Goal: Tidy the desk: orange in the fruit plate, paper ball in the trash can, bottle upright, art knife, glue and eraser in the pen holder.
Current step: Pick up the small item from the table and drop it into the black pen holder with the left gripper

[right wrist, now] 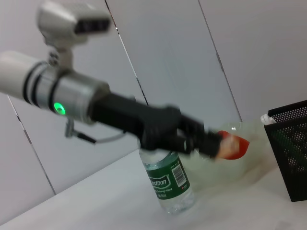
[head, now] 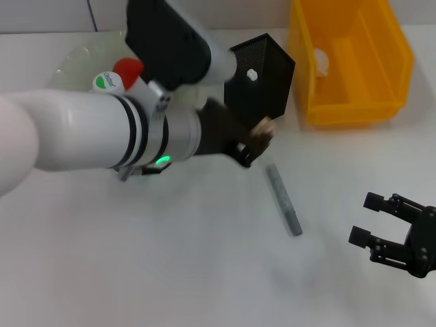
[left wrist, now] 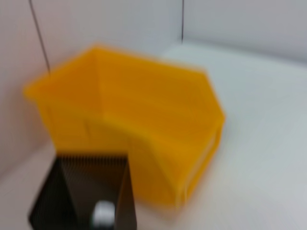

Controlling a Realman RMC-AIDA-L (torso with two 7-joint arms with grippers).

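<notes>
My left gripper hangs just in front of the black mesh pen holder, shut on a small tan eraser. The right wrist view shows the same gripper and eraser in the air. A white object lies inside the holder. On the table, nearer than the holder, lies the grey art knife. The bottle stands upright, its white cap showing behind my left arm. A red-orange fruit sits in the pale fruit plate. My right gripper rests open at the lower right.
The yellow trash can stands right of the pen holder, with a white paper ball inside. In the left wrist view the trash can sits close behind the holder. My left arm covers much of the table's left half.
</notes>
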